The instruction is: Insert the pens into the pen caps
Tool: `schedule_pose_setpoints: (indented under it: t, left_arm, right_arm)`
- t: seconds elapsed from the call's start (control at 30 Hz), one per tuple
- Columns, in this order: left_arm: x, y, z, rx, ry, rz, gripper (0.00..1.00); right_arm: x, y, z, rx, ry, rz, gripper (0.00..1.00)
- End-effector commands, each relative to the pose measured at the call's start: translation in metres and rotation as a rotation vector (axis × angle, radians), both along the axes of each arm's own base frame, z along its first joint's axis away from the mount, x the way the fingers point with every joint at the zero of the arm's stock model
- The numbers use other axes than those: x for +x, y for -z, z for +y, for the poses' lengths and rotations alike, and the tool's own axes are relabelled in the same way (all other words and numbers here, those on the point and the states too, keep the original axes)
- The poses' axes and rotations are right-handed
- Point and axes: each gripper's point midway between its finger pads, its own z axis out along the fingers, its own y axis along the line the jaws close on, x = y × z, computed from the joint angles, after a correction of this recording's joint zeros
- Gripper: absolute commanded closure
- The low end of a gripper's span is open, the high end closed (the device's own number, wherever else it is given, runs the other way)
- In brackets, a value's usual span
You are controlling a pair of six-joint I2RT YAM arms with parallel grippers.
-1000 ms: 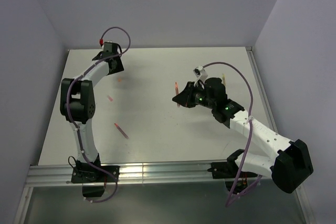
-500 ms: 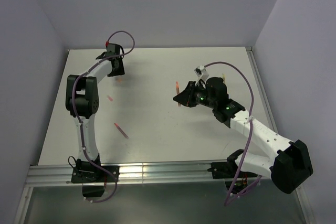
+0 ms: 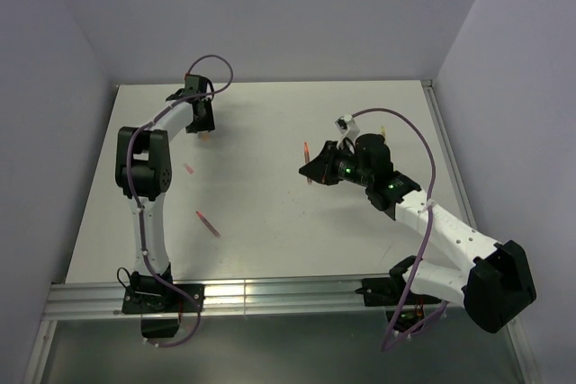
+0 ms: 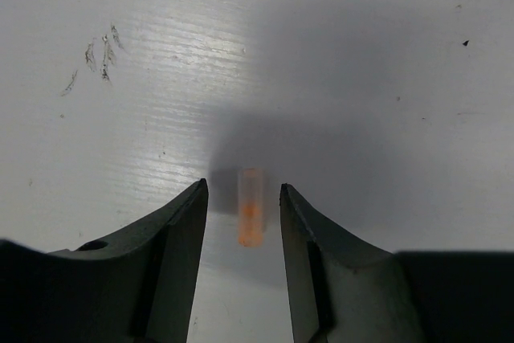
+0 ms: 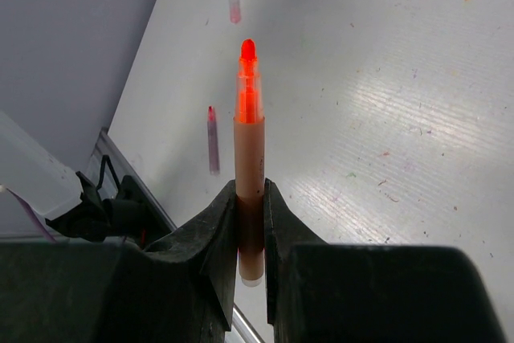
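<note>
A short pale orange pen cap (image 4: 250, 206) lies on the table between the fingers of my left gripper (image 4: 242, 190). That gripper is open, with a gap on each side of the cap. In the top view the left gripper (image 3: 203, 129) is at the far left of the table. My right gripper (image 5: 250, 190) is shut on a pen (image 5: 248, 118), which has an orange-pink barrel and a bright red tip and sticks out past the fingers. In the top view this pen (image 3: 306, 152) is held above the table's middle by the right gripper (image 3: 311, 166).
A second red pen (image 3: 208, 224) lies on the table at the near left, also seen as a pen (image 5: 213, 140) in the right wrist view. A small pink cap (image 3: 189, 169) lies between it and the left gripper. The metal rail (image 3: 270, 292) runs along the near edge.
The left arm's wrist has swung right and down over the orange cap. The right gripper with its pen has shifted slightly to the right.
</note>
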Motion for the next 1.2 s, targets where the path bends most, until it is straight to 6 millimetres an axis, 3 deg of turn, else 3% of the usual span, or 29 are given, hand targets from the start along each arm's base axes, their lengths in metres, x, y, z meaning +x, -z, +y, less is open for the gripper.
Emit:
schedule_pose_setpoints:
  t: [0.0,0.23,0.47,0.77,0.9,0.97,1.03,1.1,1.13,1.17]
  left_arm:
    - [0.009,-0.007,-0.003,0.003,0.021,-0.009,0.53]
    - [0.010,-0.001,-0.003,0.003,0.022,0.014,0.57]
    - [0.008,0.005,-0.004,-0.001,0.011,0.040,0.70]
    - [0.000,0.014,-0.004,-0.009,-0.001,0.071,0.69]
    - [-0.001,0.017,-0.006,-0.019,-0.003,0.083,0.83]
    - [-0.003,0.020,-0.008,-0.032,-0.005,0.094,1.00]
    - [-0.002,0.015,-0.011,-0.053,-0.006,0.091,1.00]
    - [0.002,-0.004,-0.024,-0.132,0.001,0.039,1.00]
    - [0.004,-0.016,-0.030,-0.171,0.005,0.009,1.00]
    - [0.008,-0.045,-0.042,-0.249,0.008,-0.058,1.00]
  right_arm:
    - [0.001,-0.018,-0.001,0.034,-0.008,-0.070,1.00]
    - [0.001,-0.018,-0.003,0.036,-0.006,-0.070,1.00]
    - [0.001,-0.018,-0.003,0.037,-0.009,-0.068,1.00]
    - [0.003,-0.017,-0.004,0.038,-0.007,-0.065,1.00]
    - [0.003,-0.015,-0.003,0.037,-0.011,-0.060,1.00]
    - [0.003,-0.017,-0.002,0.038,-0.014,-0.064,1.00]
    - [0.003,-0.017,-0.002,0.038,-0.018,-0.063,1.00]
    - [0.003,-0.015,0.000,0.033,-0.027,-0.060,1.00]
    - [0.003,-0.017,0.000,0.035,-0.032,-0.065,1.00]
    - [0.003,-0.018,0.001,0.035,-0.039,-0.071,1.00]
